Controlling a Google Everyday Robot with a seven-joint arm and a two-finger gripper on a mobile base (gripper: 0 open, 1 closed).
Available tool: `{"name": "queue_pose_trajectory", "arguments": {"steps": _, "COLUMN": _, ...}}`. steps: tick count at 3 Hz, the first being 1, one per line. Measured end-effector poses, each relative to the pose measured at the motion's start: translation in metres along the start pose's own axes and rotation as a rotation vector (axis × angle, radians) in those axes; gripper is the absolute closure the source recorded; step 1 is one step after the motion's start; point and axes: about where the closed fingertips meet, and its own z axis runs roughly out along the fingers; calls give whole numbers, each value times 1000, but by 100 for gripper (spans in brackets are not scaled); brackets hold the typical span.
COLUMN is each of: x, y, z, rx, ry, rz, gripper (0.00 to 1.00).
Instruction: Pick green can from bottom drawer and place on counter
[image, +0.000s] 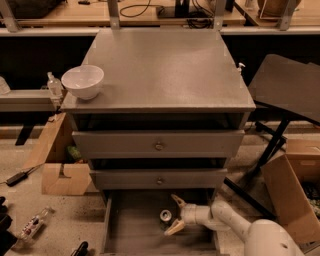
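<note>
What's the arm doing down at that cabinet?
The robot's arm reaches into the open bottom drawer. Its tool is open, with a finger on either side of the green can. The can stands upright on the drawer floor, not yet lifted. The counter holds only a white bowl, near its front left corner.
</note>
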Motion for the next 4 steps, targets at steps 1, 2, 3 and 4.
{"name": "queue_pose_trajectory", "arguments": {"steps": 1, "x": 10, "y": 8, "z": 18, "rx": -39, "ry": 7, "rz": -1, "gripper": 27}}
{"name": "queue_pose_trajectory", "arguments": {"steps": 2, "x": 9, "y": 22, "z": 29, "rx": -91, "ry": 37, "rz": -10, "gripper": 50}}
{"name": "queue_pose_trajectory", "arguments": {"steps": 3, "x": -19, "y": 29, "z": 10, "rx": -107, "ry": 54, "rz": -16, "gripper": 73}}
{"name": "queue_pose_trajectory", "arguments": {"steps": 4, "x": -114, "y": 49, "z": -86, "rx": -117, "ry": -5, "rz": -6, "gripper": 100}}
